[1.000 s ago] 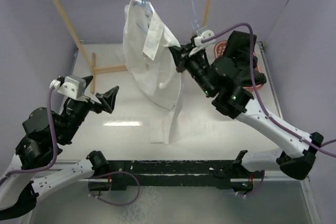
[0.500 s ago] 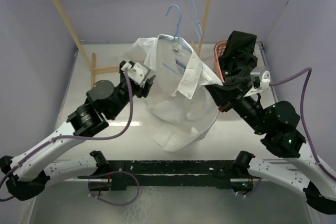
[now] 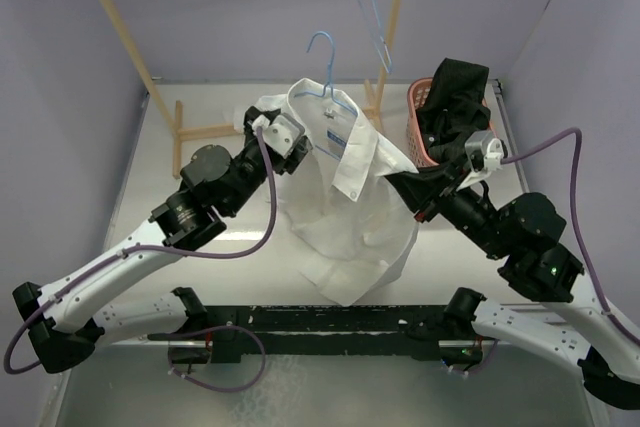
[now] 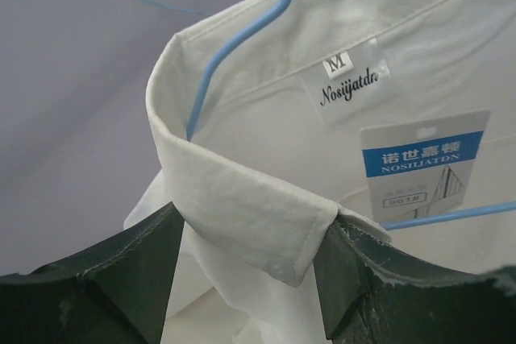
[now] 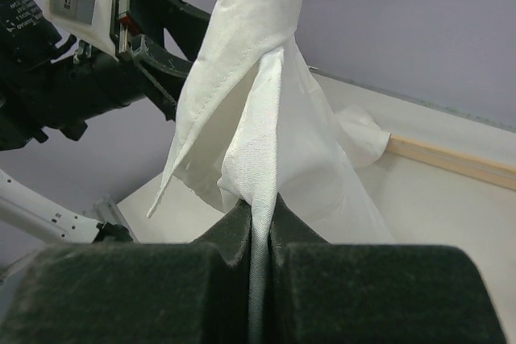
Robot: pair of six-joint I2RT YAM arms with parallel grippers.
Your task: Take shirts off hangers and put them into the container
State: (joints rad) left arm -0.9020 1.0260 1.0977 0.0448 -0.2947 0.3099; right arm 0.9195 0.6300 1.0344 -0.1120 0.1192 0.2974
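A white shirt (image 3: pixel 350 217) hangs in mid-air between my two grippers, with a light-blue hanger (image 3: pixel 322 47) still inside its collar and the hook free of the rack. My left gripper (image 3: pixel 298 147) is part open around the collar; in the left wrist view the collar tip (image 4: pixel 266 215) spans both fingers of that gripper (image 4: pixel 254 231), below the hanger wire (image 4: pixel 242 34). My right gripper (image 3: pixel 405 182) is shut on a fold of the shirt's right side (image 5: pixel 266 78), pinched tight between the jaws of that gripper (image 5: pixel 258 207). The pink container (image 3: pixel 418 117) at the back right holds a black shirt (image 3: pixel 455 97).
A second blue hanger (image 3: pixel 372 7) hangs bare from the wooden rack, whose poles (image 3: pixel 125 37) stand at the back and whose base bar (image 3: pixel 205 132) lies on the table. Pale purple walls close in the table on both sides. My left arm (image 5: pixel 97 78) shows in the right wrist view.
The white shirt and its hanger have come off the rack and lower. My left arm swung in from the left and reached the collar. The right arm drew back right with the fabric.
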